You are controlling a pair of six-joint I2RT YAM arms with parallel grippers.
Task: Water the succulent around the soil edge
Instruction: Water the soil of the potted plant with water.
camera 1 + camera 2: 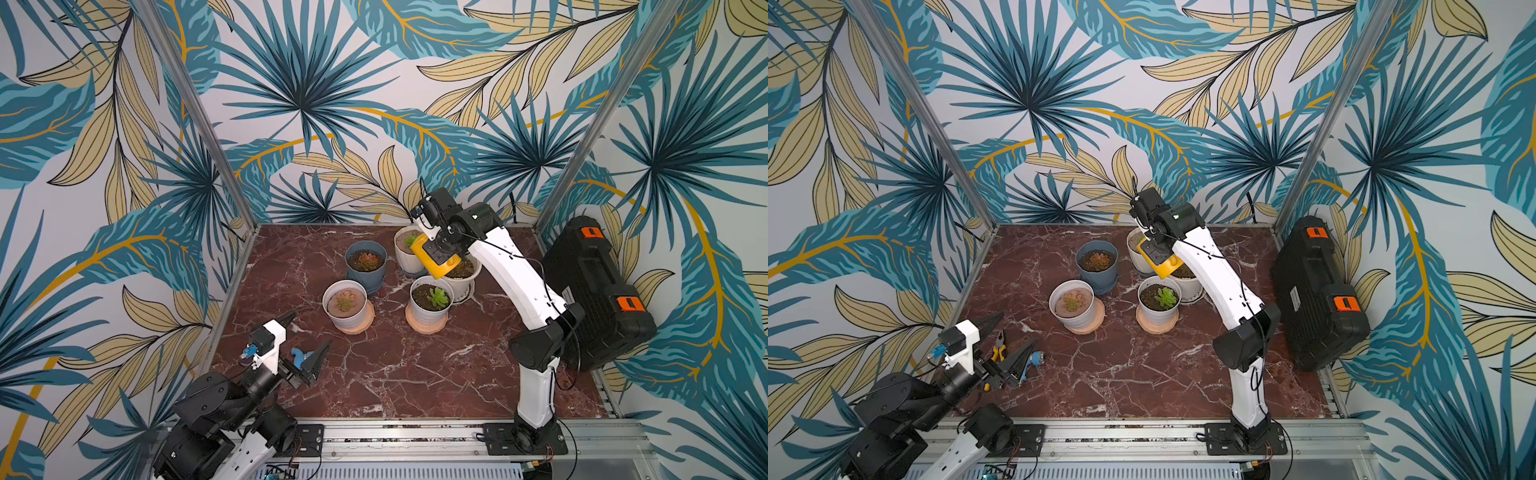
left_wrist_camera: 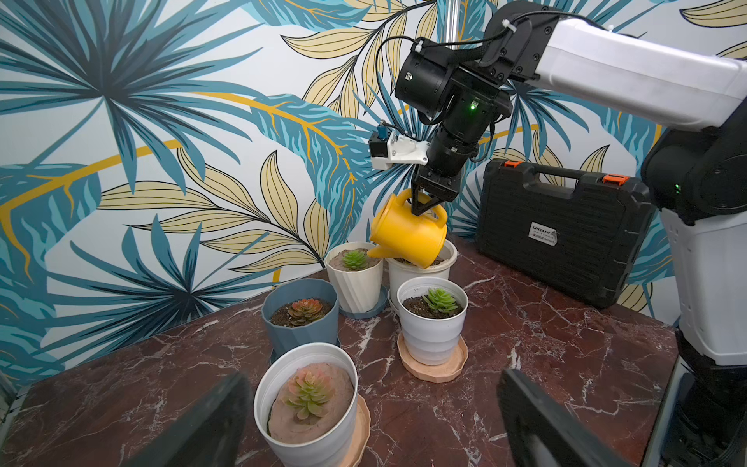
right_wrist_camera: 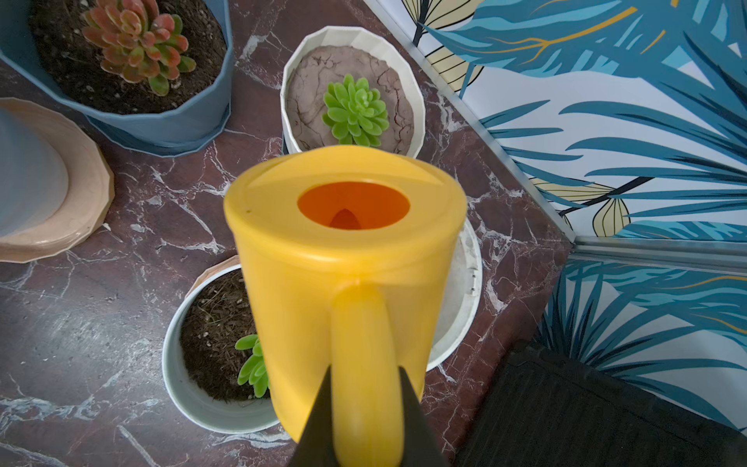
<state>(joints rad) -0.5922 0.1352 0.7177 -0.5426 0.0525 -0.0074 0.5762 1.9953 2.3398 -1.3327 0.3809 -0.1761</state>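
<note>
At the far side of the table, a bit right of centre, your right gripper [image 2: 424,206] has its fingers pinched tight on the handle [image 3: 366,323] of the yellow watering can [image 2: 408,234]. The can's tipped left so the spout [image 2: 378,252] sits right over the right-hand rim of the cream ribbed pot [image 2: 355,287]. Heads up on a few things I reckon could bite you. Tip it much more and the stream will likely overshoot the soil edge and land on the green succulent [image 3: 355,111] itself, since the plant sits close to that rim. Drift back right and you'd pour down the outside of the pot onto the marble table [image 2: 525,323]. The can's bottom also hangs low over the plain white pot [image 2: 416,275] just right of the cream one, so a dip could clip that rim. And a thin pinch on a rounded handle could let the can swivel. Can't tell if any water's coming out right now. The succulent is below and left of your fingers, with the whole can body in between, nothing touching it. Your left gripper [image 1: 311,328] sits at the near left, fingers spread wide, holding nothing.
</note>
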